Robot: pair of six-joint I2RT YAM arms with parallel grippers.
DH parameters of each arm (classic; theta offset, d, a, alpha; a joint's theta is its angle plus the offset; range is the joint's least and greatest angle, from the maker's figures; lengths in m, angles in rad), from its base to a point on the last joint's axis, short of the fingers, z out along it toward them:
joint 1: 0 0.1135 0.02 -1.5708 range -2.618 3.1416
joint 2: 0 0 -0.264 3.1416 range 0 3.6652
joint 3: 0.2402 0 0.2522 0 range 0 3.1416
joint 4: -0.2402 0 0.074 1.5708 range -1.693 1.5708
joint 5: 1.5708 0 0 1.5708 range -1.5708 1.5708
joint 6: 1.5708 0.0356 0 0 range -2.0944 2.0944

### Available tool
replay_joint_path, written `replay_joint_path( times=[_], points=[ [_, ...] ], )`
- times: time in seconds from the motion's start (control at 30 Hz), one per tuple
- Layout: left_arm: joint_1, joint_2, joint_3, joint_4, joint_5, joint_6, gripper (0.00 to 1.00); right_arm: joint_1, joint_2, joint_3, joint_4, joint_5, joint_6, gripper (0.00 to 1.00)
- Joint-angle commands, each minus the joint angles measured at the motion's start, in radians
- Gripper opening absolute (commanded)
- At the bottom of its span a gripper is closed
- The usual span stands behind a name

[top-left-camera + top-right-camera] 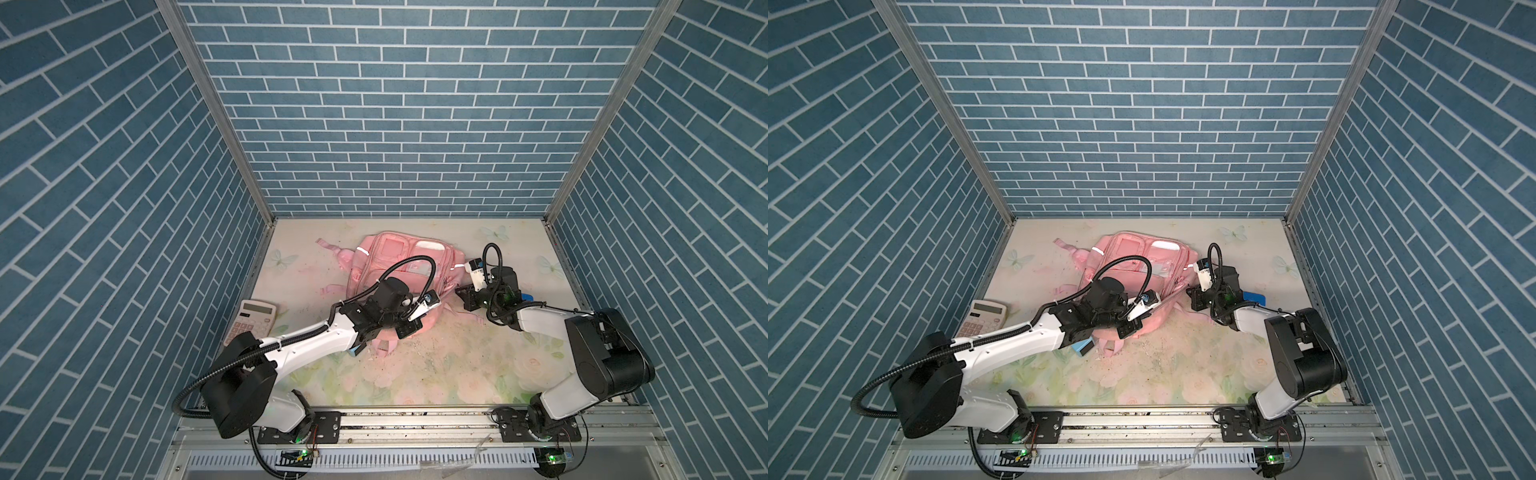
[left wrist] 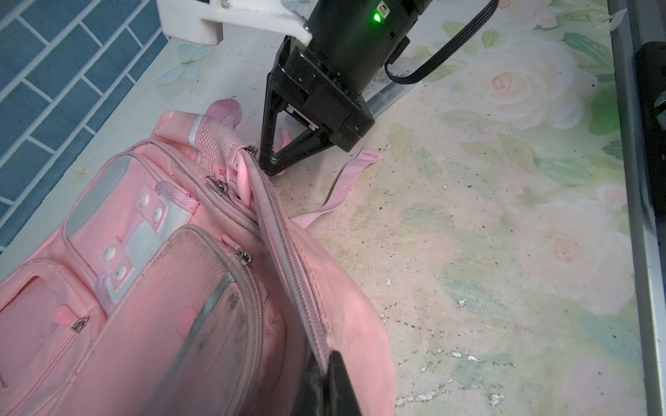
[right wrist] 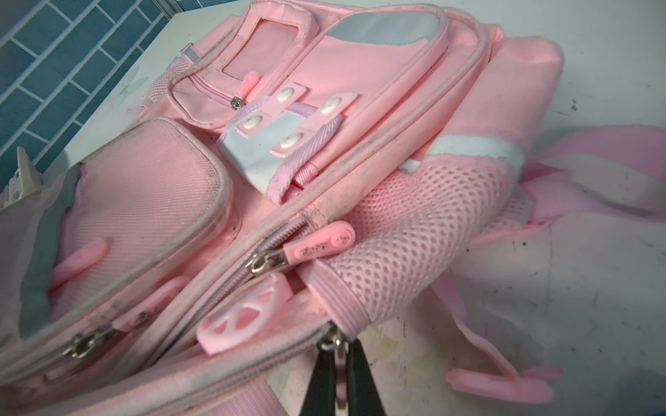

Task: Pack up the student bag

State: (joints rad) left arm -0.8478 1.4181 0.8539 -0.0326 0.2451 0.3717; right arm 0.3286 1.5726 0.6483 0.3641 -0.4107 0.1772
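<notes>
From where I stand, the student bag (image 1: pixel 390 257) (image 1: pixel 1133 253) lies front pockets up on the flowered counter (image 1: pixel 457 374) (image 1: pixel 1183 374), toward the back and middle, between the two arms.

There is little to read. One flat pink tab (image 3: pixel 317 246) on a side zip has raised lettering, but it is too small to make out. The white labels on the wrist mounts in both top views carry print that is just as illegible. The calculator (image 1: pixel 251 322) (image 1: pixel 984 318) sits near the left wall, partly under the left arm, and I can see no brand on it.

The wrist views show the grips that the top views hide. In the right wrist view the right hand (image 3: pixel 338 378) is closed on a pink zip pull (image 3: pixel 340 360) hanging from a metal slider at the bag's (image 3: pixel 360 72) corner. The left wrist view shows that same hand (image 2: pixel 270 165) from outside, tips down at the corner, a green light on its body. In the left wrist view the left hand (image 2: pixel 326 363) is pinched shut on the bag's (image 2: pixel 144 288) long zip edge, which runs taut between the two hands. A loose strap (image 2: pixel 346 183) lies on the counter (image 2: pixel 504 252) beside it.

Only the top views show the calculator, a pale blue box (image 1: pixel 1080 347) under the left forearm, and a bright blue thing (image 1: pixel 1254 298) behind the right arm.
</notes>
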Motion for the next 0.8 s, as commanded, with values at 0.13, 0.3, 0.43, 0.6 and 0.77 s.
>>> replay_joint_path(
  times=[0.13, 0.3, 0.43, 0.6, 0.77],
  points=[
    [-0.02, -0.031, 0.068, -0.015, -0.034, 0.078, 0.1, -0.028, -0.147, 0.01, -0.169, 0.044, -0.056, 0.27],
    [-0.019, -0.03, 0.123, -0.117, -0.115, 0.12, 0.47, -0.028, -0.29, 0.001, -0.279, 0.04, -0.078, 0.37],
    [0.008, -0.052, 0.128, -0.182, -0.173, 0.182, 0.52, -0.028, -0.365, 0.019, -0.338, 0.046, -0.102, 0.41],
    [0.127, -0.074, 0.11, -0.228, -0.116, 0.263, 0.57, -0.028, -0.392, 0.041, -0.356, 0.038, -0.143, 0.43],
    [0.138, -0.025, 0.097, -0.285, -0.135, 0.382, 0.58, -0.028, -0.354, 0.087, -0.375, 0.014, -0.156, 0.45]
  ],
)
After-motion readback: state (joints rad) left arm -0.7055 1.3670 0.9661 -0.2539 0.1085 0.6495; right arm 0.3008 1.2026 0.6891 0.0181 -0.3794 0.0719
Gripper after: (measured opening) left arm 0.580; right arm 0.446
